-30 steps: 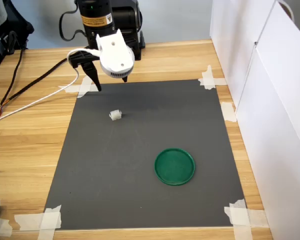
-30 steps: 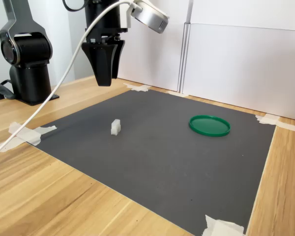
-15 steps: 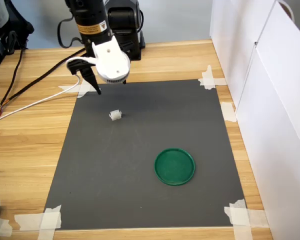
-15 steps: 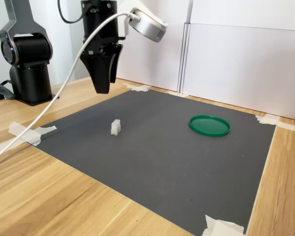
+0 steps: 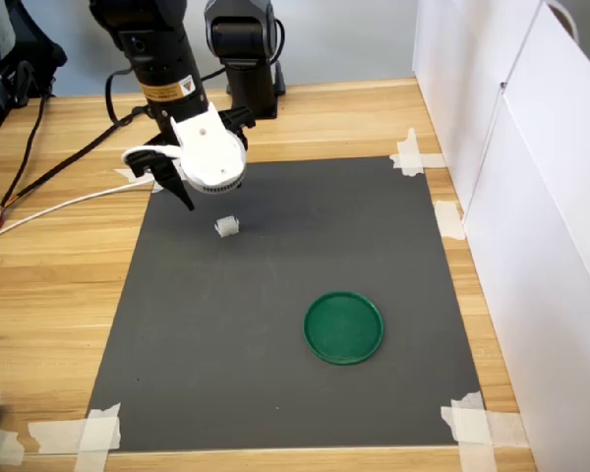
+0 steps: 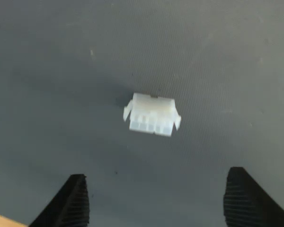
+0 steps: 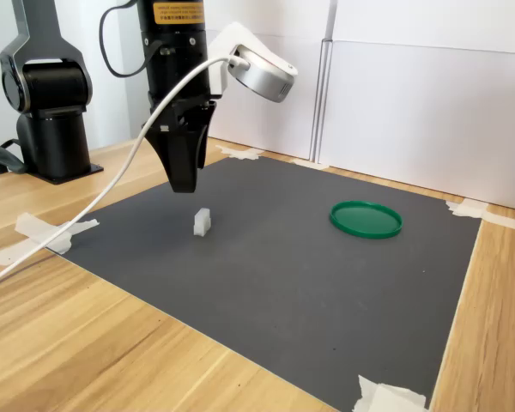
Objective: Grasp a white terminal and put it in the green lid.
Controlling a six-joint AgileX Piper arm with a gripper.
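Observation:
The white terminal lies on the black mat, a small blocky connector. In the wrist view the white terminal sits ahead of the two black fingertips, in line with the gap between them. My gripper hangs open just above the mat, a little behind the terminal and not touching it. The green lid rests flat and holds nothing, nearer the first exterior view's lower right, well away from the gripper.
The black mat is taped to a wooden table at its corners. White panels wall off the first exterior view's right. Cables trail over the wood on the first exterior view's left. The arm base stands behind the mat.
The gripper has come down and toward the terminal. The terminal and lid have not moved.

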